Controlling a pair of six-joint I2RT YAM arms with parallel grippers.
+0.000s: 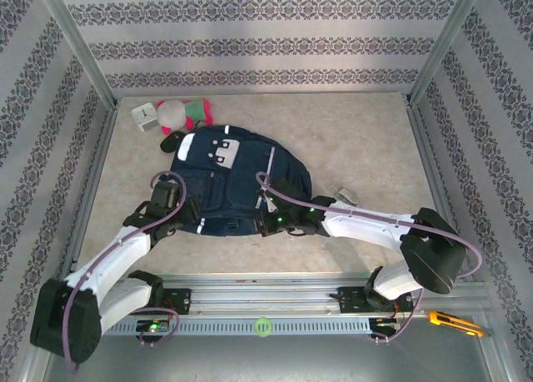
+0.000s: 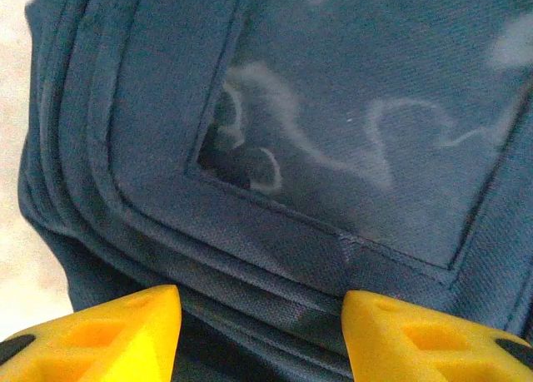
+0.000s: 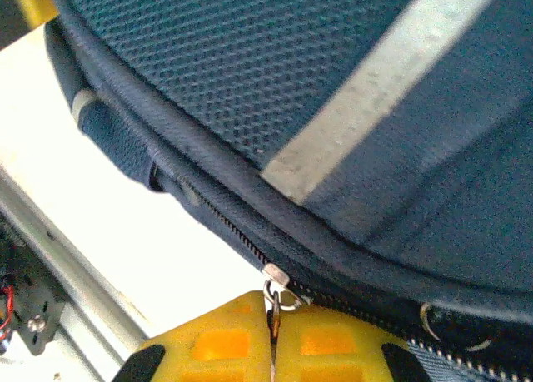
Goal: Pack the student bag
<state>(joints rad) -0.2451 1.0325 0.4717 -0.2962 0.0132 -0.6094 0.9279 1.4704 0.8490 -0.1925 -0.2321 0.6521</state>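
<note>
A navy blue student bag [image 1: 229, 178] lies flat in the middle of a beige bench [image 1: 358, 141], slightly left of centre, its pale grey patches toward the far edge. From above, both arms reach in from the near edge. The left fingers [image 1: 171, 211] sit at the bag's near-left corner and the right fingers [image 1: 273, 222] at its near edge.

The overhead camera also takes in a pink, white and green plush toy [image 1: 185, 111] and a small white object [image 1: 143, 116] in the far-left corner. A yellow utility knife [image 1: 454, 323] and a green ring [image 1: 263, 324] lie on the rail along the near edge.

The left wrist camera adds that the yellow left fingers [image 2: 108, 336] stand apart. The bag's stitched seam edge [image 2: 250, 274] runs across the gap, and I cannot tell whether they touch it. Above is a clear window pocket [image 2: 358, 149].

The right wrist camera shows detail too small to see from above. The right fingers [image 3: 272, 319] are pressed together on the metal zip pull [image 3: 275, 295]. It is partway along a zip that runs along the bag's edge, below mesh fabric and a pale reflective stripe [image 3: 366, 91].
</note>
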